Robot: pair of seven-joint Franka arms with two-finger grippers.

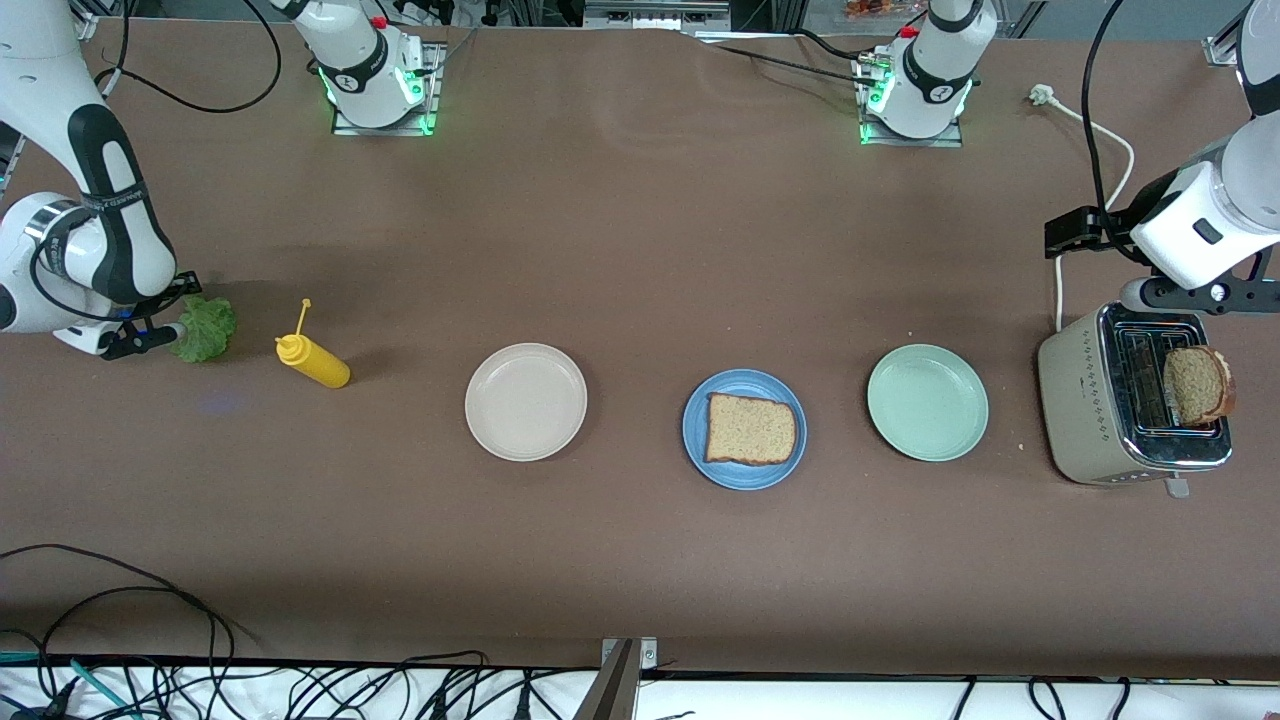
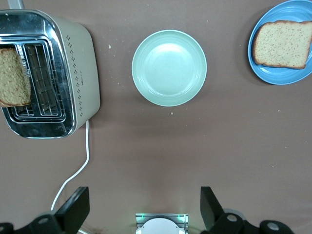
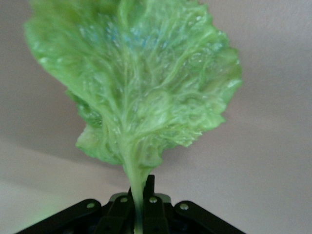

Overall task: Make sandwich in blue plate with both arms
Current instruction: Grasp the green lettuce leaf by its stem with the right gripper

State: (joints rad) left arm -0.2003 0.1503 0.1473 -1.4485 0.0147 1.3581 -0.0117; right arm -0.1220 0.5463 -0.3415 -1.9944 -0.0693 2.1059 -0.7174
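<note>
On the brown desk (image 1: pixel 640 250), one bread slice (image 1: pixel 751 429) lies on the blue plate (image 1: pixel 697 440). Left wrist view: left tool (image 2: pixel 145 207) gapes wide over the desk near the toaster (image 2: pixel 78 73), where the second slice (image 2: pixel 12 77) waits. Right wrist view: right tool (image 3: pixel 138 207) clamps the lettuce (image 3: pixel 136 83) stem, well apart from the plate; lettuce and top slice remain.

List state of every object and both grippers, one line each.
right gripper: shut on the lettuce stem
lettuce leaf: pinched by its stem
left gripper: open, empty, over the table near the toaster
blue plate: holds one bread slice
bread slice: flat on blue plate
toaster: second slice sticking up from a slot
cream plate: empty
mint plate: empty
mustard bottle: standing upright
</note>
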